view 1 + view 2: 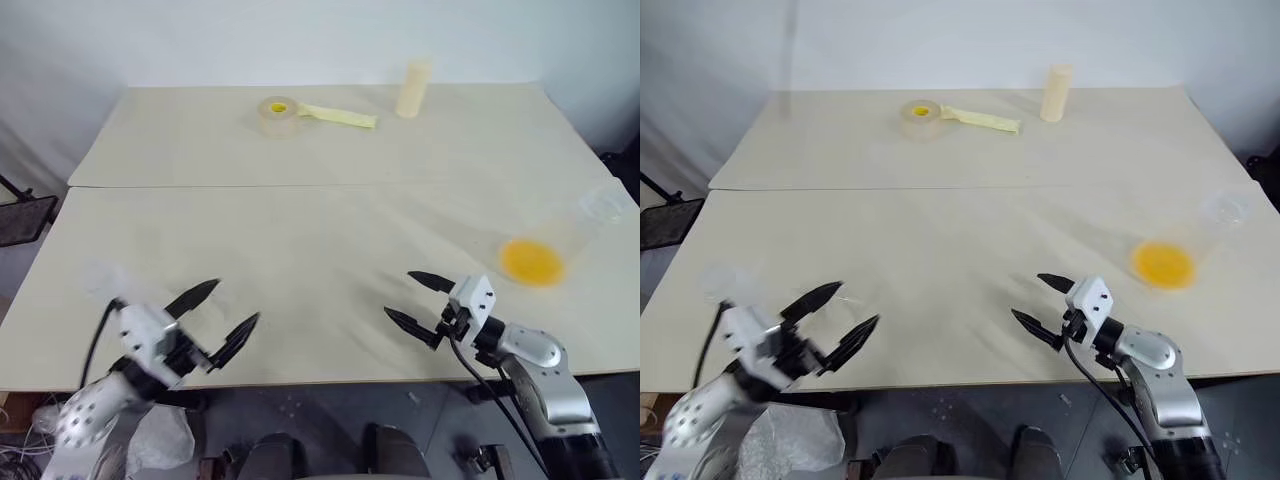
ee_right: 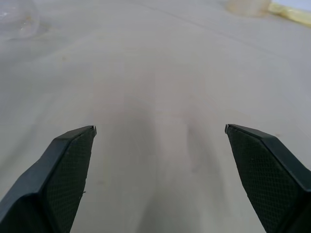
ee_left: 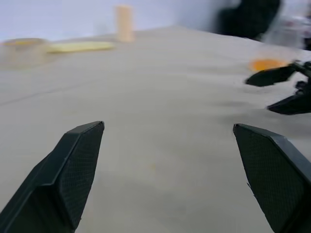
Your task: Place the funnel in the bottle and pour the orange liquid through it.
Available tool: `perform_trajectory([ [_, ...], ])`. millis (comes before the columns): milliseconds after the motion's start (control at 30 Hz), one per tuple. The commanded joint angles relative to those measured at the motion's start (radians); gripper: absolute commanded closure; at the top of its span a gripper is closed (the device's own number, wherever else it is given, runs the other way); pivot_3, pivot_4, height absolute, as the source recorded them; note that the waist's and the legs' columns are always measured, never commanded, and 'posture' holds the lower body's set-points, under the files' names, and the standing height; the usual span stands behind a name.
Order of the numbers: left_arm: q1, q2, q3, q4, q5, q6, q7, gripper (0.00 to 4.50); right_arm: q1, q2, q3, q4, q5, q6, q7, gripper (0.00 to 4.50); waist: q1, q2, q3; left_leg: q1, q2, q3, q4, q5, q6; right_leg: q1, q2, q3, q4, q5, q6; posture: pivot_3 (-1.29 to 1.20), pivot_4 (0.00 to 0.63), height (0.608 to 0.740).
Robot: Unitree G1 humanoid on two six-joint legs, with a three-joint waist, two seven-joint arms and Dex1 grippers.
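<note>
We see a pale bench (image 1: 300, 230) from above in the head views, with our left gripper (image 1: 222, 315) at the lower left of the frame and our right gripper (image 1: 420, 300) at the lower right, both with black fingers spread wide and grasping nothing, the right held over bare bench and the left close to a faint clear object. At the right edge of the frame a clear container (image 1: 580, 235) stands upright on the bench, its body nearly invisible against the surface, and the orange liquid (image 1: 532, 262) pools as a bright yellow-orange disc in its lower end; we cannot tell from these views whether this container is the bottle or a cup. At the upper middle of the frame sit a tape roll (image 1: 279, 114) with a yellow strip trailing to its right, and an opaque cream cylinder (image 1: 412, 90) standing upright further right. The left wrist view adds a low look across the bench, catching the right gripper's fingers beside the orange patch. The right wrist view shows a rounded clear object (image 2: 17, 17) on the bench at its upper left corner, too faint for us to name.
</note>
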Motion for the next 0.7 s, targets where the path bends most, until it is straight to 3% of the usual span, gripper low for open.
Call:
perform_trajectory([
  [33,0.129,-0.022,0.101,-0.113,-0.098,-0.017,-0.004,0.0,-0.061,0.005,0.013,0.069,0.01,-0.048,0.058,0.04,0.002,-0.003,0.002,0.0,0.0,0.0,0.0,0.0,0.0,0.0,0.0,0.0,-0.001,0.0,0.0,0.0,0.15,0.74],
  [167,0.234,-0.088,0.234,-0.132,-0.186,-0.041,0.051,0.0,-0.123,0.019,0.037,0.145,0.006,-0.074,0.103,0.04,0.005,-0.004,0.002,-0.001,0.0,-0.002,0.002,0.0,0.0,0.001,-0.001,0.001,-0.001,0.0,-0.001,0.0,0.15,0.74],
  [333,0.253,-0.139,0.38,-0.063,-0.222,-0.061,0.131,0.0,-0.162,0.032,0.046,0.19,0.009,-0.089,0.138,0.04,0.0,-0.003,0.002,-0.001,0.001,-0.002,0.001,-0.001,0.0,0.001,0.0,0.001,-0.001,-0.001,-0.002,0.0,0.15,0.74],
  [500,0.244,-0.122,0.463,-0.012,-0.236,-0.047,0.169,0.0,-0.186,0.031,0.046,0.213,0.005,-0.096,0.153,0.04,0.001,-0.004,0.002,-0.001,0.0,-0.002,0.001,-0.001,0.0,0.001,0.0,0.0,-0.001,-0.001,-0.002,0.0,0.15,0.74],
  [700,0.147,-0.057,0.46,0.052,-0.207,-0.023,0.202,0.0,-0.197,0.035,0.039,0.204,0.013,-0.091,0.142,0.04,0.001,-0.004,0.002,-0.001,0.001,-0.002,0.001,-0.001,0.0,0.0,0.0,0.0,-0.001,-0.001,-0.002,0.0,0.15,0.74],
])
